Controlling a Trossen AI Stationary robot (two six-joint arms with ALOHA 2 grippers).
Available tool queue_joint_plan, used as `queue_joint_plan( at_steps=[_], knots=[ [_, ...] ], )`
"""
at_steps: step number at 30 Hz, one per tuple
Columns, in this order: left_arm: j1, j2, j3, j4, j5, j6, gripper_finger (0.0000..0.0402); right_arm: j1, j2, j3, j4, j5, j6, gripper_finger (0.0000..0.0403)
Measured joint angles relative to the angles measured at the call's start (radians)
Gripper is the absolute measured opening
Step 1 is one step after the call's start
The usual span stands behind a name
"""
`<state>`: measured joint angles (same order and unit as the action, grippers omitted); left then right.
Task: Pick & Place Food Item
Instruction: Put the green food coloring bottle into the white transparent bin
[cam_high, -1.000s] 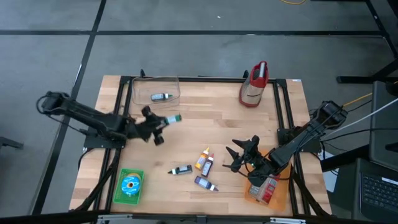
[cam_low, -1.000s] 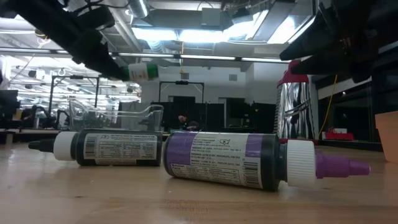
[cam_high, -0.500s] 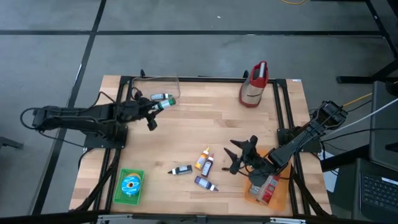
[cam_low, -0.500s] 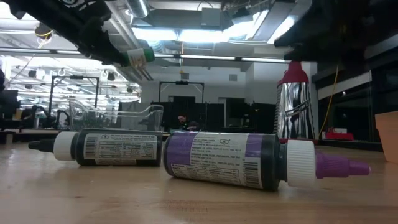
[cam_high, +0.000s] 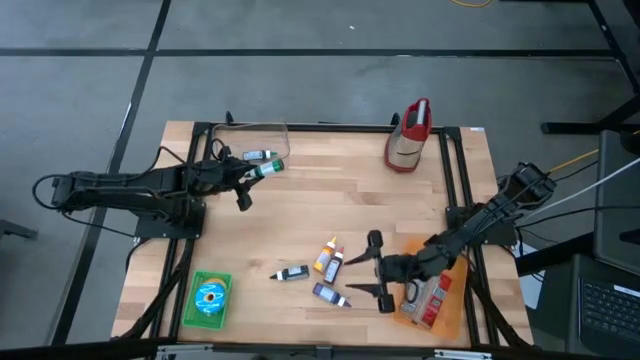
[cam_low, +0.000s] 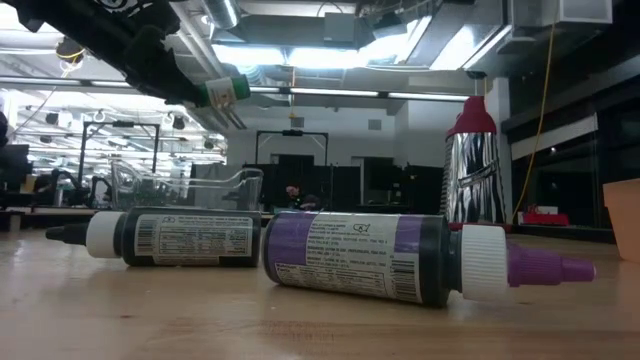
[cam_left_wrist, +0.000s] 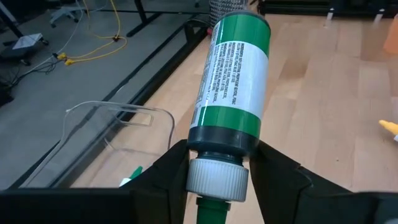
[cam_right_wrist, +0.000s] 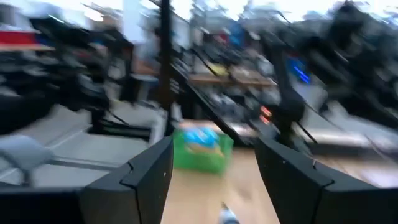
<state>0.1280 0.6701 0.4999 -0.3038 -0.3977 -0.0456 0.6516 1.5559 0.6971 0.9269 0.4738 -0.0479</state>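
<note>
A green bottle (cam_left_wrist: 233, 74) with a white label is lifted above the table's far left part, with my left gripper (cam_high: 250, 172) shut on it. Its free end (cam_low: 230, 88) shows high in the low view. Beside it stands a clear container (cam_high: 250, 143) with another green bottle (cam_high: 260, 155) lying inside. My right gripper (cam_high: 364, 270) stands open and level near the front right, pointing toward the table's left at several small bottles (cam_high: 326, 262) lying on the wood. It touches nothing. My left gripper pinches the green bottle's cap end, at the white cap and dark collar (cam_left_wrist: 219, 163), between its two fingers (cam_left_wrist: 171, 174). The bottle lies along the fingers and sticks out ahead of them, base foremost. It is lifted clear, sloping slightly down, next to the clear container.
A red-and-silver pouch (cam_high: 410, 135) stands at the far right. A green box with a blue disc (cam_high: 208, 298) lies at the near left. An orange tray with a red-and-white packet (cam_high: 430, 300) sits at the near right. A black bottle (cam_low: 160, 238) and a purple bottle (cam_low: 400, 258) lie near the low camera.
My left gripper carried the green bottle toward the table's far edge, up to the clear container, then kept still. My right gripper has turned from pointing steeply down to level, facing the table's left, and shifted toward the near edge; its fingers stay open.
</note>
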Motion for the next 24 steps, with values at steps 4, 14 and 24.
queue_joint_plan(
  at_steps=[4,14,24],
  knots=[
    [0.000,0.000,0.000,-0.001,0.000,0.010,0.0138,-0.019,0.004,0.000,0.013,-0.014,-0.014,0.0231],
    [0.007,0.000,0.000,-0.011,-0.023,0.024,0.0138,-0.029,0.004,0.000,-0.094,0.232,-0.036,0.0231],
    [0.218,0.000,0.000,-0.077,-0.005,0.082,0.0138,-0.044,0.004,0.000,-0.107,0.264,-0.039,0.0230]
  ],
)
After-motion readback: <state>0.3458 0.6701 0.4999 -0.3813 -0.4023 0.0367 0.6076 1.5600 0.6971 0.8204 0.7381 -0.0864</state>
